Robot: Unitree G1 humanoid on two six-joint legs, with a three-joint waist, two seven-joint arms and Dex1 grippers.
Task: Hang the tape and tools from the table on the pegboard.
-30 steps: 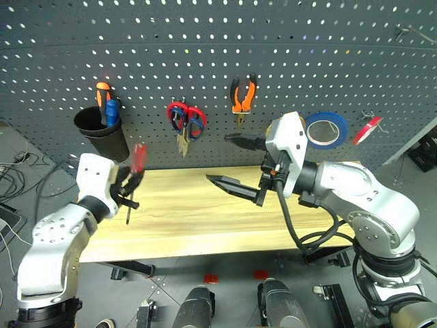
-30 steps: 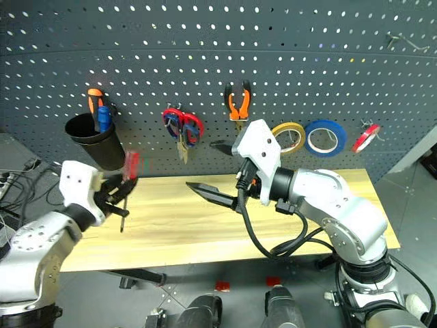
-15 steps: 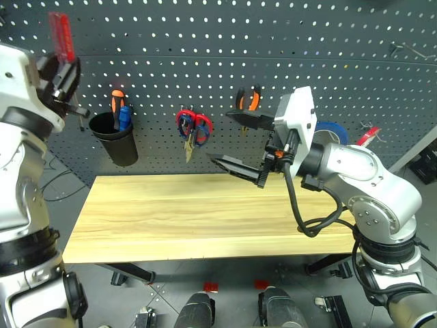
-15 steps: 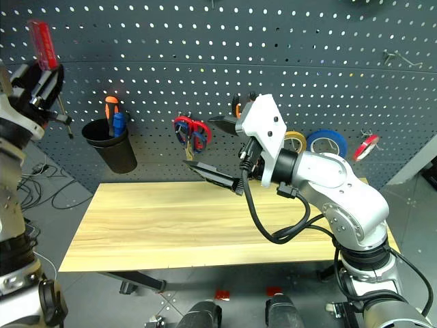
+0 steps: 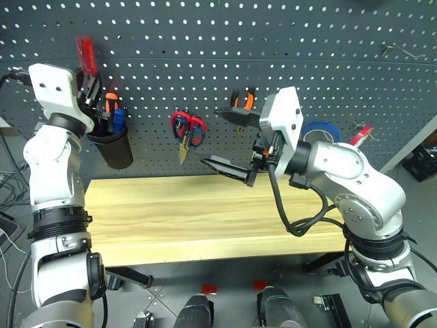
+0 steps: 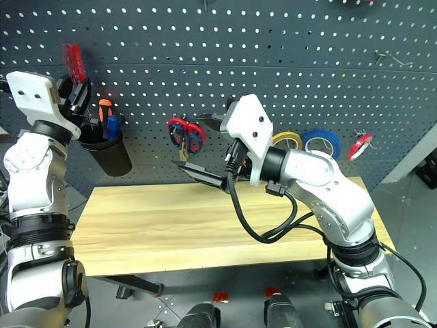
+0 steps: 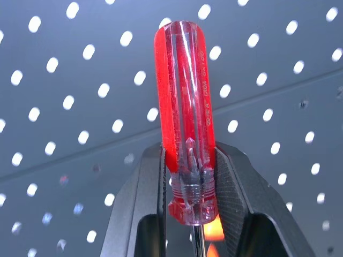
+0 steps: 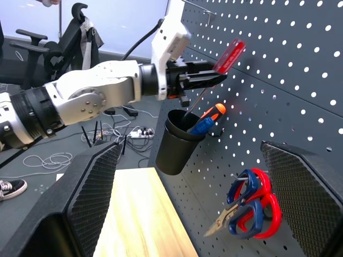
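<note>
My left gripper (image 5: 89,83) is shut on the screwdriver (image 5: 85,53), gripping the base of its clear red handle (image 7: 185,107). It holds the tool handle up, close in front of the pegboard (image 5: 205,41). The thin shaft slants down toward the mouth of a black cup (image 8: 179,144). My right gripper (image 5: 229,140) is open and empty above the table (image 5: 205,212), its fingers pointing left. On the pegboard hang the orange-and-black pliers (image 5: 244,101), the blue-handled scissors (image 8: 241,195) overlapping a red-handled pair, and the yellow tape (image 6: 287,140).
The black cup (image 5: 113,140) hangs on the pegboard at the left, with an orange-handled and a blue-handled tool in it. A blue roll (image 6: 321,142) and a red roll (image 6: 360,145) hang to the right of the yellow tape. Cables lie on the floor at the far left.
My left gripper has carried the screwdriver up from just over the table's left end to the pegboard above the black cup. The right gripper has stayed open. The camera has shifted.
</note>
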